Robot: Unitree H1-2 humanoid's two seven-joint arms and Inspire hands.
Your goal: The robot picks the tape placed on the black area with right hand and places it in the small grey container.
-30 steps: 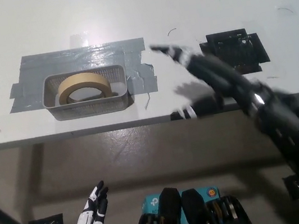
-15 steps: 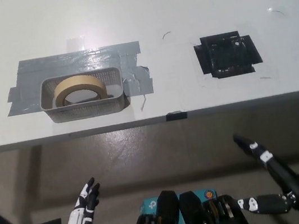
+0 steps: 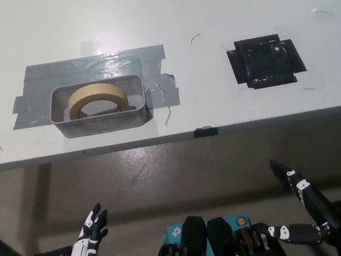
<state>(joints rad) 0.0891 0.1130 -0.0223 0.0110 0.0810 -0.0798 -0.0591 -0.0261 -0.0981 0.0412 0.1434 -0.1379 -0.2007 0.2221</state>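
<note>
We see a white table [image 3: 203,6], beige tape roll [image 3: 97,100] inside the small grey mesh container [image 3: 102,121], black taped square [image 3: 266,62] bare; white left hand [image 3: 89,232] and black right hand [image 3: 307,210] both spread, holding nothing, over grey floor [image 3: 165,174].

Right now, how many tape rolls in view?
1. The tape roll lies inside the grey basket at table left; the black patch holds none.

Lying tilted in the small grey container [image 3: 99,107] near the counter's [image 3: 203,6] front edge: the tape [image 3: 96,99]. Hanging below that edge, fingers spread, holding nothing: white left hand [image 3: 90,226], black right hand [image 3: 307,210].
</note>
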